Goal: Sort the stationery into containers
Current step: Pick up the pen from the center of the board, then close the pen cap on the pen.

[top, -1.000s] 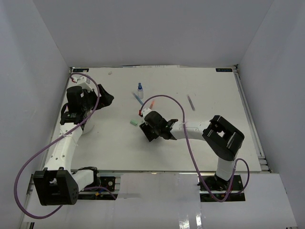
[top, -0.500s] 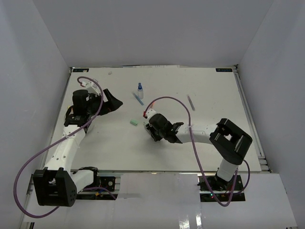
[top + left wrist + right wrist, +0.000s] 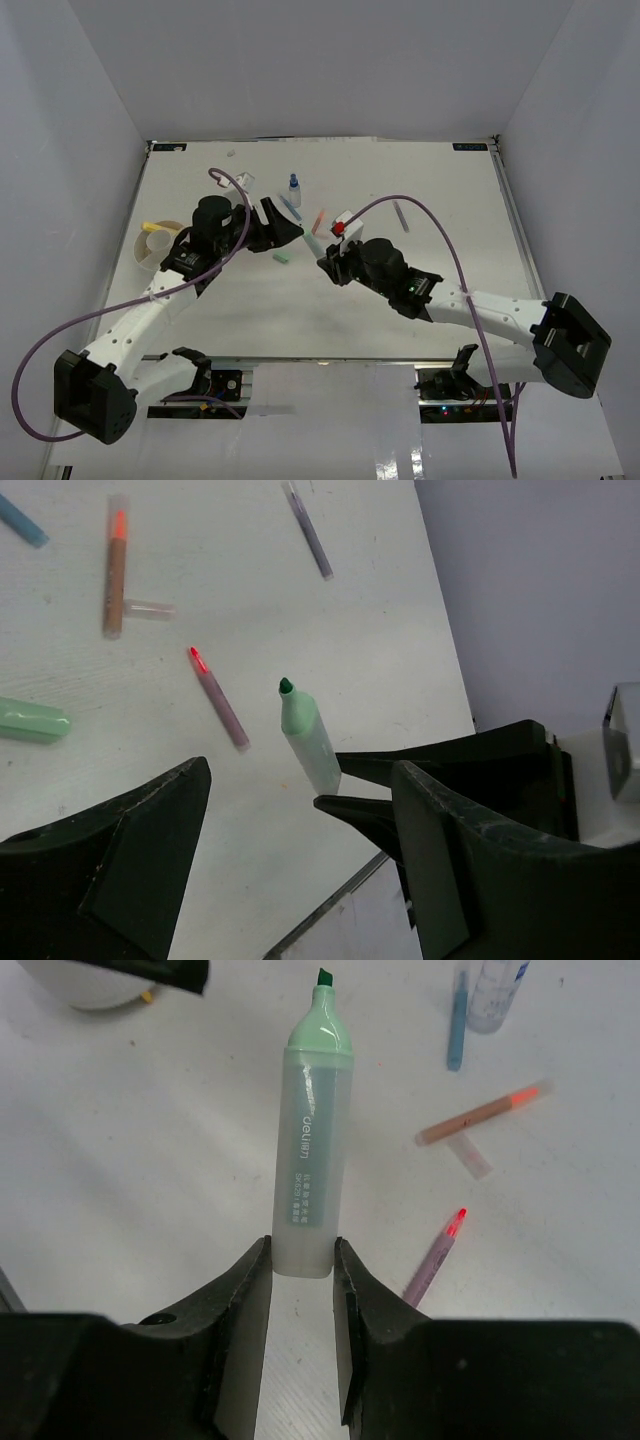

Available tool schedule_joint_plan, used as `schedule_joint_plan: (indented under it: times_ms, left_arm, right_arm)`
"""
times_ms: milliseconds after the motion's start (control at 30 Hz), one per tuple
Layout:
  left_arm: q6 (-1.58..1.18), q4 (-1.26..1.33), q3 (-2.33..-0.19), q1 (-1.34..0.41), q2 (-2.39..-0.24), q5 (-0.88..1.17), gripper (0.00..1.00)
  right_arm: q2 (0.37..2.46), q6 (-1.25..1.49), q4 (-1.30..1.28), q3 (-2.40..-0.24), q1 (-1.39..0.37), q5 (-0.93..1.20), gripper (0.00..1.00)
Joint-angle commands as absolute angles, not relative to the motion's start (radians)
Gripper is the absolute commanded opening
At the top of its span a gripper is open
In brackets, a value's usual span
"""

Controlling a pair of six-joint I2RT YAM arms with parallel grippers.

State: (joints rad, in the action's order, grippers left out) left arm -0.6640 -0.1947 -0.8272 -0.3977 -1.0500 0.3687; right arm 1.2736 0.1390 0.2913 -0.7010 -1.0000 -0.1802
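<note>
Right gripper (image 3: 302,1260) clamped on butt of pale-green translucent plastic highlighter (image 3: 312,1175), judged light, stiff, slick-walled, so mid-barrel hold looks safer; left gripper (image 3: 283,226) spread apart, empty.

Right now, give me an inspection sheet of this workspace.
Surface: white table, loose items toward the middle and back.
Job's things: green highlighter uncapped, held; bottle, blue pen, orange pen, green highlighter cap, grey pen loose; dish at left, something yellow inside.
Clutter: nothing seen.
Grippers: right gripper shut on the highlighter; left gripper open, empty, facing it.
Cables: purple cables looping off both arms.
Surroundings: plain grey walls on three sides.
</note>
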Motion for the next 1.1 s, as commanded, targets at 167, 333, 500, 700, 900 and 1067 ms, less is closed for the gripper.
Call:
schedule_joint_plan:
  times_ms: [167, 333, 500, 700, 900, 1067]
  left_arm:
    - [-0.716, -0.147, -0.923, -0.548, -1.112, 0.218, 0.72]
    - [-0.723, -0.130, -0.946, -0.589, -1.144, 0.187, 0.66]
    - [-0.726, -0.107, -0.962, -0.610, -1.167, 0.175, 0.56]
    - [-0.721, -0.098, -0.966, -0.620, -1.164, 0.166, 0.35]
    - [-0.707, -0.077, -0.953, -0.620, -1.164, 0.192, 0.22]
    - [-0.663, -0.041, -0.946, -0.620, -1.151, 0.252, 0.21]
  right_arm:
    - [1.147, 0.107, 0.463, -0.646, -1.003, -0.164, 0.21]
    - [1.131, 0.103, 0.485, -0.634, -1.005, -0.167, 0.21]
    - [1.129, 0.097, 0.489, -0.630, -1.005, -0.166, 0.21]
    - [1.123, 0.100, 0.508, -0.615, -1.003, -0.164, 0.21]
    - [1.114, 0.107, 0.494, -0.611, -1.003, -0.146, 0.25]
    - [1.088, 0.095, 0.433, -0.627, -1.003, -0.106, 0.52]
